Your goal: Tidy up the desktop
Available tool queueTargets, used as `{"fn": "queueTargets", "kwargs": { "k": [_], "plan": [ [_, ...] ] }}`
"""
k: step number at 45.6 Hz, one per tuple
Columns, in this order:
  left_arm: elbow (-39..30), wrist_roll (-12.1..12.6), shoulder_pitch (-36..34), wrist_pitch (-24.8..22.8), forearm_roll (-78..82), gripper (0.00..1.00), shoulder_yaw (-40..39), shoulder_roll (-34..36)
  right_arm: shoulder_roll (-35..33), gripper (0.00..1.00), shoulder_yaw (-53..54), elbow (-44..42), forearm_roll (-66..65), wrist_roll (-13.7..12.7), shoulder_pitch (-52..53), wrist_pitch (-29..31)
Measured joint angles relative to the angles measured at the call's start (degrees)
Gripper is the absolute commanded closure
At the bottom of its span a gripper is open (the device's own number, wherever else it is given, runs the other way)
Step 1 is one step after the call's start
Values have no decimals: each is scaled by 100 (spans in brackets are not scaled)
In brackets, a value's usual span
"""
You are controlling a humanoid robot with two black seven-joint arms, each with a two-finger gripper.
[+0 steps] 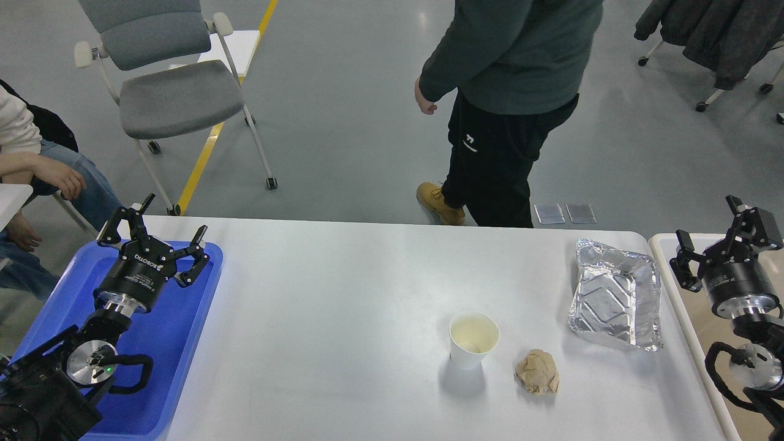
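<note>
The white desktop [343,294] fills the middle of the head view. On it stand a white paper cup [473,339], upright and open, a crumpled brown paper ball [538,372] just right of the cup, and a crushed foil tray [617,295] toward the right end. My left gripper [154,236] hovers open over the blue tray [184,343] at the left, holding nothing. Over the beige bin [674,257] at the right, my right gripper [713,236] is open and empty too. Both are far from the cup, paper and foil.
A person in dark clothes [502,92] stands just beyond the table's far edge. A grey rolling chair [171,92] is behind the left end, and a seated person [37,171] is at the far left. Another chair with dark clothing [716,37] is at the back right.
</note>
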Motion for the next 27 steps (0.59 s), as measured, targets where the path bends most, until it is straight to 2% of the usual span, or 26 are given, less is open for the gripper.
{"fn": "queueTargets", "kwargs": {
  "k": [27],
  "plan": [
    [1, -9, 0, 0, 1, 1, -15, 0, -27, 0, -14, 10, 1, 3, 41, 0]
  ]
}}
